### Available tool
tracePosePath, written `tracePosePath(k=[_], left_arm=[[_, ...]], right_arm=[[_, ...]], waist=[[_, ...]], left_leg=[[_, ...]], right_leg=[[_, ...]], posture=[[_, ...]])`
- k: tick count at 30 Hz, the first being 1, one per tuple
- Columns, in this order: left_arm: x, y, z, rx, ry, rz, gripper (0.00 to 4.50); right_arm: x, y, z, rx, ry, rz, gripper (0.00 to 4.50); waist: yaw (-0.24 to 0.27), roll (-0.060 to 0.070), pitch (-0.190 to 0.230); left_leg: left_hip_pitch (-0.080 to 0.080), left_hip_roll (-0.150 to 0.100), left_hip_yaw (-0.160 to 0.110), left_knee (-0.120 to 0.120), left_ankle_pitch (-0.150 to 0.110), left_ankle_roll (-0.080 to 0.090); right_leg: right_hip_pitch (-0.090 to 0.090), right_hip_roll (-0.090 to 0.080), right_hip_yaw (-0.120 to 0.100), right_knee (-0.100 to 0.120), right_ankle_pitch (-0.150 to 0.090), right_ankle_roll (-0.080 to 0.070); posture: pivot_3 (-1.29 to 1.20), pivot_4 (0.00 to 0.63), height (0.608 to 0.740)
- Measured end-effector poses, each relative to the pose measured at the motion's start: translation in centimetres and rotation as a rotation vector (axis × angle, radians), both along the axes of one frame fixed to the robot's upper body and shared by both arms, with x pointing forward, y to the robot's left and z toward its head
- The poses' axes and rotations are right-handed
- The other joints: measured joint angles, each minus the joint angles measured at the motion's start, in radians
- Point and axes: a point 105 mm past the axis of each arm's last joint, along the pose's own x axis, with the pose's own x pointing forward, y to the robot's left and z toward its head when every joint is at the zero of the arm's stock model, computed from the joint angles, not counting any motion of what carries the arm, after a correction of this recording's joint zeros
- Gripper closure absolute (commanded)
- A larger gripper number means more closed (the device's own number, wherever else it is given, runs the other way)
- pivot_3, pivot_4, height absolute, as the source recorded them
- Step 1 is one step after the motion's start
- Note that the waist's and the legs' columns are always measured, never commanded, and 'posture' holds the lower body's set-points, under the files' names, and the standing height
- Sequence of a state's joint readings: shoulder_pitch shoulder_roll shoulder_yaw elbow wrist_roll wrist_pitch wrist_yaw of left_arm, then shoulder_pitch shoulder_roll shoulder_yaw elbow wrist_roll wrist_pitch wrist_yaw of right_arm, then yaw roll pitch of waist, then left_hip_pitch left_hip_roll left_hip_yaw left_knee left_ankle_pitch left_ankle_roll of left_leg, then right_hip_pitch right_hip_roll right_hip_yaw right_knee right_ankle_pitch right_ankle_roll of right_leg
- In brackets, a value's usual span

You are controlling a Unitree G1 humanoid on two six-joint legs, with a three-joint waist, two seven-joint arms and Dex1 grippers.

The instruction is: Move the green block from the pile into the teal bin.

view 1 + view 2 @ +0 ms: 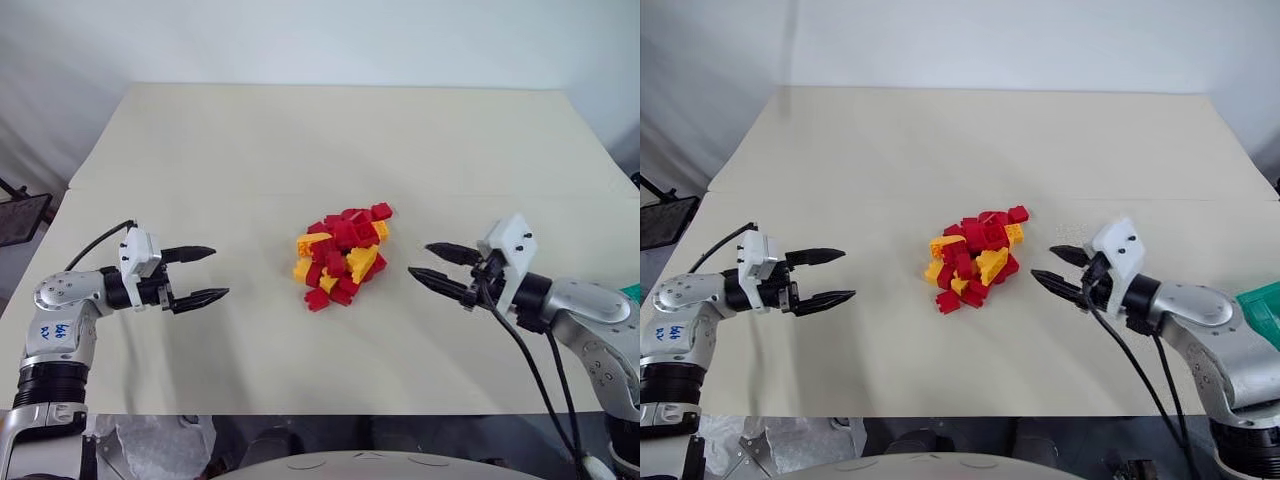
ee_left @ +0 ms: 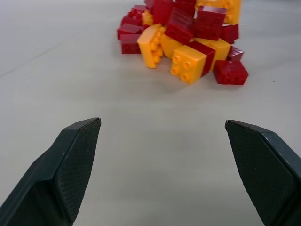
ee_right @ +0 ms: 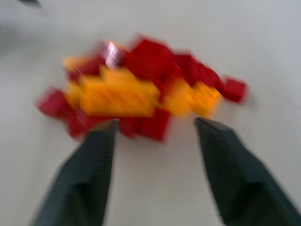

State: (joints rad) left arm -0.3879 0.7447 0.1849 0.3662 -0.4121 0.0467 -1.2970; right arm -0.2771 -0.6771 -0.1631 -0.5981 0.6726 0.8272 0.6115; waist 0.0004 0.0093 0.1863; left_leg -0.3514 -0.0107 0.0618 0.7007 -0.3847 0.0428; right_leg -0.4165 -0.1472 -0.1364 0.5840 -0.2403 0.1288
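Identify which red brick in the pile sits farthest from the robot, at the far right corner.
The single red brick jutting from the pile's far right corner, next to a yellow-orange one; the rest lie nearer.

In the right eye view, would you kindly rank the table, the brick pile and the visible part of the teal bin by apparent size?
1. Table
2. Brick pile
3. Teal bin, cut off by the frame edge, so its full size is unsure.

A broad cream table (image 1: 330, 140) spreads across the scene, a faint seam crossing its top from side to side – behind it a plain white wall (image 1: 320, 40). Off the table's left edge sits a dark mesh-like object (image 1: 20, 215), and crumpled clear plastic (image 1: 150, 445) lies below the near edge
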Motion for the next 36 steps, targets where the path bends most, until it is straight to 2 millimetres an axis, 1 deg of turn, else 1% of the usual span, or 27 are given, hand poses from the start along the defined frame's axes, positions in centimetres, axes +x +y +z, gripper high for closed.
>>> tracePosePath(k=[2,4,7,10,12,15,17,19,20,22,24,26,28,33,36], left_arm=[[0.1,-0.4,0.4,-0.003,-0.015,-0.021,0.0],[0.3,-0.8,0.9,-0.007,-0.033,-0.038,0.0],[0.3,-1.0,0.8,-0.014,-0.034,-0.053,0.0],[0.3,-1.4,0.8,-0.02,-0.037,-0.066,0.0],[0.3,-1.6,0.8,-0.025,-0.04,-0.073,0.0],[0.3,-1.5,0.8,-0.025,-0.039,-0.073,0.0],[0.4,-1.8,1.0,-0.038,-0.053,-0.07,0.0],[0.3,-2.7,1.3,-0.058,-0.079,-0.091,0.0],[0.3,-2.8,1.4,-0.059,-0.083,-0.092,0.0],[0.3,-2.7,1.3,-0.058,-0.083,-0.084,0.0],[0.2,-2.7,1.2,-0.057,-0.083,-0.078,0.0],[0.3,-2.7,1.3,-0.057,-0.088,-0.071,0.0],[0.3,-2.7,1.3,-0.058,-0.089,-0.067,0.0],[0.5,-2.9,1.5,-0.063,-0.101,-0.064,0.0],[0.5,-2.9,1.6,-0.064,-0.103,-0.065,0.0]], right_arm=[[-0.4,2.3,0.8,0.049,0.011,0.058,3.7],[-0.8,4.2,0.7,0.068,0.057,0.107,4.43],[-1.4,6.4,-0.4,0.063,0.13,0.192,4.47],[-1.3,8.2,-1.9,0.035,0.173,0.243,4.47],[-1.1,8.8,-2.6,0.02,0.186,0.247,4.47],[-0.6,8.9,-2.8,0.018,0.173,0.236,4.47],[1.2,10.3,-2.9,0.047,0.161,0.201,4.47],[2.0,11.8,-3.5,0.053,0.151,0.193,4.47],[2.4,12.3,-4.0,0.051,0.148,0.182,4.47],[3.6,12.0,-5.1,0.034,0.145,0.121,4.47],[5.3,11.0,-5.7,0.009,0.124,0.032,4.47],[7.1,9.5,-5.6,-0.002,0.089,-0.06,4.47],[8.1,8.3,-5.2,-0.004,0.061,-0.117,4.47],[9.6,4.8,-4.4,-0.023,0.012,-0.242,4.47],[10.0,3.3,-3.8,-0.02,-0.011,-0.289,4.47]], waist=[[-0.001,0.0,0.0],[-0.001,0.0,0.0],[0.0,0.0,0.0],[-0.002,0.0,0.0],[-0.002,0.0,0.0],[-0.002,0.0,0.0],[-0.008,-0.002,-0.001],[-0.013,-0.002,-0.001],[-0.016,-0.002,-0.001],[-0.017,-0.001,-0.001],[-0.017,-0.001,-0.001],[-0.017,-0.001,-0.001],[-0.019,-0.001,-0.001],[-0.027,-0.001,-0.001],[-0.028,-0.001,-0.001]], left_leg=[[0.0,0.0,0.0,0.0,0.0,0.0],[0.0,0.0,0.0,0.0,0.0,0.0],[-0.002,-0.001,0.0,0.0,0.0,0.0],[-0.002,-0.002,0.001,0.0,-0.001,0.001],[-0.002,-0.002,0.001,0.0,-0.001,0.001],[-0.002,-0.002,0.001,0.0,-0.001,0.001],[-0.001,-0.002,0.003,0.0,0.0,0.001],[-0.001,0.0,0.003,0.0,0.0,0.0],[-0.001,0.0,0.003,0.0,0.0,0.0],[-0.001,-0.001,0.003,0.0,0.0,0.0],[-0.001,-0.001,0.003,0.0,0.0,0.0],[-0.001,-0.001,0.002,0.0,0.0,0.0],[-0.001,0.0,0.002,0.0,0.0,0.0],[-0.001,0.0,0.002,-0.001,0.0,0.0],[-0.001,0.0,0.003,-0.001,0.0,0.0]], right_leg=[[-0.001,0.0,0.0,0.0,0.0,0.0],[-0.001,0.0,0.0,0.0,0.0,0.0],[-0.002,0.0,0.0,0.0,0.0,0.0],[-0.002,0.0,0.0,0.0,0.0,0.0],[-0.002,0.0,0.0,0.001,0.0,0.0],[-0.002,0.0,0.0,0.0,0.0,0.0],[-0.002,0.001,0.001,0.001,0.0,0.0],[-0.003,0.002,0.001,0.002,0.0,0.0],[-0.003,0.002,0.001,0.002,0.0,0.0],[-0.003,0.002,0.001,0.002,0.0,0.0],[-0.003,0.002,0.001,0.002,0.0,0.0],[-0.003,0.002,0.001,0.002,0.0,0.0],[-0.003,0.002,0.001,0.002,0.0,0.0],[-0.003,0.002,0.001,0.002,0.0,0.0],[-0.003,0.003,0.001,0.002,0.0,0.0]], posture=[[0.0,0.15,0.74],[0.0,0.15,0.74],[0.0,0.15,0.74],[0.0,0.15,0.74],[0.0,0.15,0.74],[0.0,0.15,0.74],[0.0,0.15,0.74],[0.0,0.15,0.74],[0.0,0.15,0.74],[0.0,0.15,0.74],[0.0,0.15,0.74],[0.0,0.15,0.74],[0.0,0.15,0.74],[0.0,0.15,0.74],[0.0,0.15,0.74]])
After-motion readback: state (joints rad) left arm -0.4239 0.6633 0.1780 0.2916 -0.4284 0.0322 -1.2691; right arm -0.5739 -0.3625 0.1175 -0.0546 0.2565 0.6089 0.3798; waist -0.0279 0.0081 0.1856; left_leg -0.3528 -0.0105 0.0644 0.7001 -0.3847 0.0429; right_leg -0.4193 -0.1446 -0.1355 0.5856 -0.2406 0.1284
